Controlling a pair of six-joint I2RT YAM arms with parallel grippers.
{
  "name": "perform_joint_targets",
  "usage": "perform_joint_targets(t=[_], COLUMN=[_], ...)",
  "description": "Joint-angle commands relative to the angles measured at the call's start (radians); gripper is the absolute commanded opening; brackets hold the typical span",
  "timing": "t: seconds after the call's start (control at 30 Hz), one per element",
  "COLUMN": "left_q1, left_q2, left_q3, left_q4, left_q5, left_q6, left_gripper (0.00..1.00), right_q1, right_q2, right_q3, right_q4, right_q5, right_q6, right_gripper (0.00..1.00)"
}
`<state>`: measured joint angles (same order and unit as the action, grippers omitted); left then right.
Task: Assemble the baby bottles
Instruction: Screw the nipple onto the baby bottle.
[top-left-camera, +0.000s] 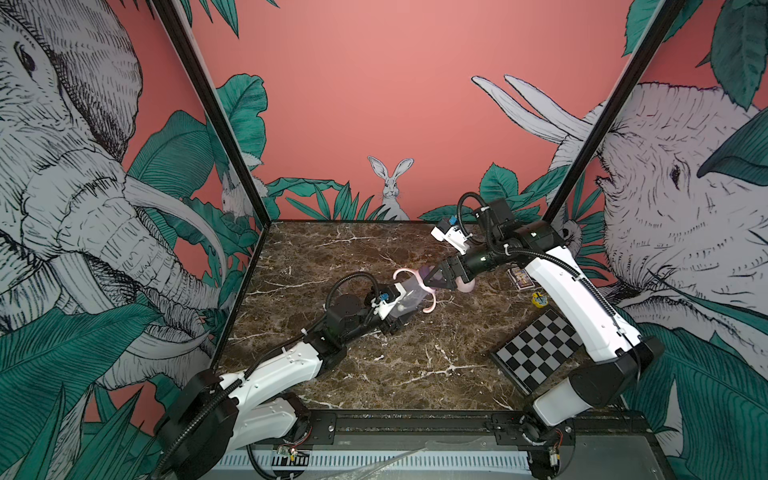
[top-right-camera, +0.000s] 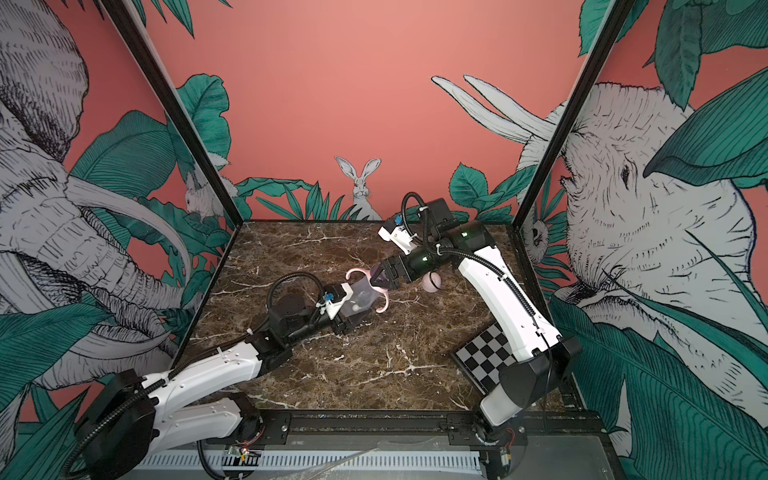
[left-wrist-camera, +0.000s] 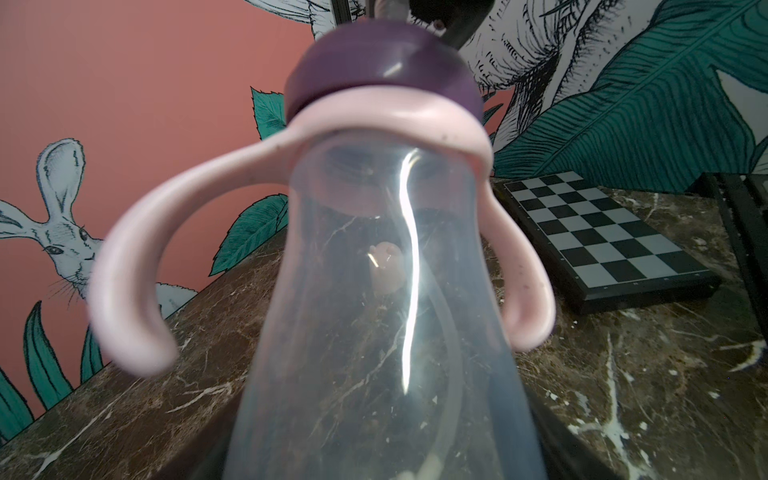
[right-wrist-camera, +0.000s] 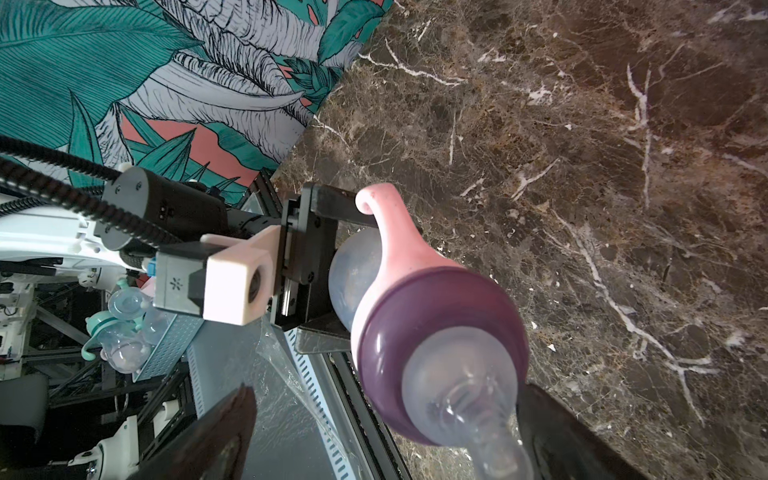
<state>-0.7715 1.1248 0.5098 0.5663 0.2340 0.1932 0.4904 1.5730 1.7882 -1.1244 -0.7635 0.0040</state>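
Note:
The baby bottle lies nearly level above the table's middle, its frosted clear body (top-left-camera: 409, 297) (left-wrist-camera: 374, 332) held at the base by my left gripper (top-left-camera: 400, 308) (left-wrist-camera: 384, 457), which is shut on it. The pale pink two-handled ring (top-left-camera: 404, 273) (left-wrist-camera: 395, 112) sits on the neck, with the purple collar (top-left-camera: 426, 272) (right-wrist-camera: 436, 332) and clear nipple (right-wrist-camera: 465, 395) on top. A weighted straw (left-wrist-camera: 384, 270) hangs inside. My right gripper (top-left-camera: 432, 282) (right-wrist-camera: 380, 436) stands open around the collar, one finger (right-wrist-camera: 208, 436) well clear of it. The pink dome cap (top-left-camera: 465, 284) (top-right-camera: 430, 282) rests on the table behind my right gripper.
A checkerboard (top-left-camera: 536, 353) (left-wrist-camera: 602, 241) lies at the right front, under the right arm. A small card box (top-left-camera: 519, 278) and a small yellow object (top-left-camera: 539, 298) sit at the right. Off the table's front edge, a bin (right-wrist-camera: 124, 328) holds other bottle parts.

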Motion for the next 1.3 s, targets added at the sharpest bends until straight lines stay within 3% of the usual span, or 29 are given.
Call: perform_joint_targets(t=[0.0, 0.23, 0.33, 0.77, 1.1, 1.27], left_q1=[0.009, 0.013, 0.013, 0.012, 0.014, 0.012], left_q2=[-0.041, -0.057, -0.063, -0.072, -0.073, -0.066], left_q3=[0.041, 0.046, 0.043, 0.035, 0.037, 0.04], left_q4=[0.001, -0.026, -0.022, -0.003, -0.006, -0.011], left_q5=[0.052, 0.062, 0.053, 0.025, 0.044, 0.041], left_q6=[-0.042, -0.054, -0.058, -0.055, -0.069, -0.07], left_gripper=[0.35, 0.35, 0.35, 0.31, 0.31, 0.3], right_q1=[-0.007, -0.015, -0.015, -0.032, -0.048, -0.048], right_q2=[-0.004, 0.0, 0.021, 0.041, 0.065, 0.074], right_q3=[-0.015, -0.036, -0.009, -0.061, -0.078, -0.067], right_q4=[0.009, 0.095, 0.047, 0.086, 0.151, 0.167], right_q5=[-0.061, -0.104, -0.114, -0.099, -0.265, -0.285], right_q6=[-0.065, -0.045, -0.064, -0.055, -0.03, -0.011], right_gripper=[0.95, 0.87, 0.86, 0.9, 0.81, 0.74])
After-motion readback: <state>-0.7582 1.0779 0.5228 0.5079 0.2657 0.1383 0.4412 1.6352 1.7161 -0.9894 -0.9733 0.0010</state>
